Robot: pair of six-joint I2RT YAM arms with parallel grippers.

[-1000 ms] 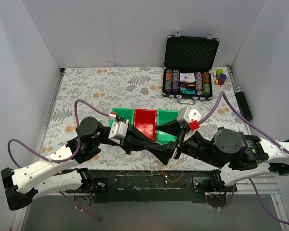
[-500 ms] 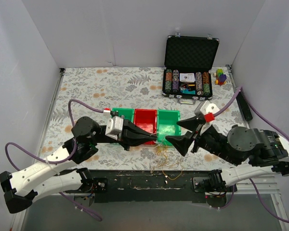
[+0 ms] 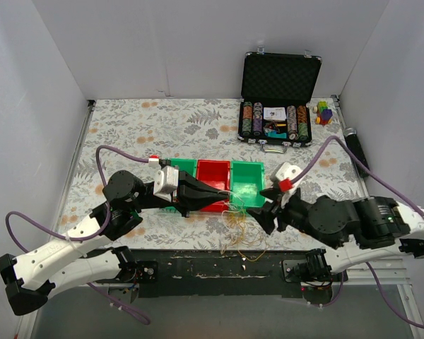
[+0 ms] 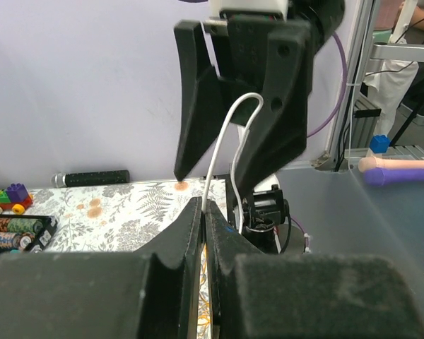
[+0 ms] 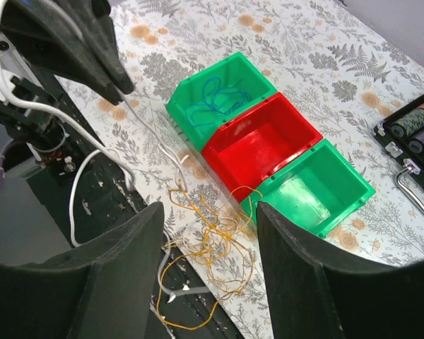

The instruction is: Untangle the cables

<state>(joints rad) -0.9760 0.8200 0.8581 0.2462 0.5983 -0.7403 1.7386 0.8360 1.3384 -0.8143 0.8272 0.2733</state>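
Note:
A loose tangle of yellow-orange cables (image 5: 213, 244) with white strands lies on the table's near edge, in front of the bins; it also shows in the top view (image 3: 240, 229). My left gripper (image 3: 225, 198) is shut on a white cable (image 4: 219, 145) that runs from its tip (image 5: 124, 90) down into the tangle. A teal-blue cable (image 5: 215, 95) lies in the left green bin (image 5: 184, 106). My right gripper (image 5: 210, 209) is open and empty, hovering above the tangle; it faces the left wrist camera (image 4: 230, 152).
A red bin (image 3: 213, 175) and a right green bin (image 3: 249, 182) sit mid-table. An open poker chip case (image 3: 277, 120), toy blocks (image 3: 324, 111) and a black handled tool (image 3: 357, 152) stand at the back right. The black base rail (image 3: 198, 265) runs below the tangle.
The two grippers have drawn apart. My right gripper swung away right, then came down over the tangle. My left gripper moved slightly toward the back with the white cable.

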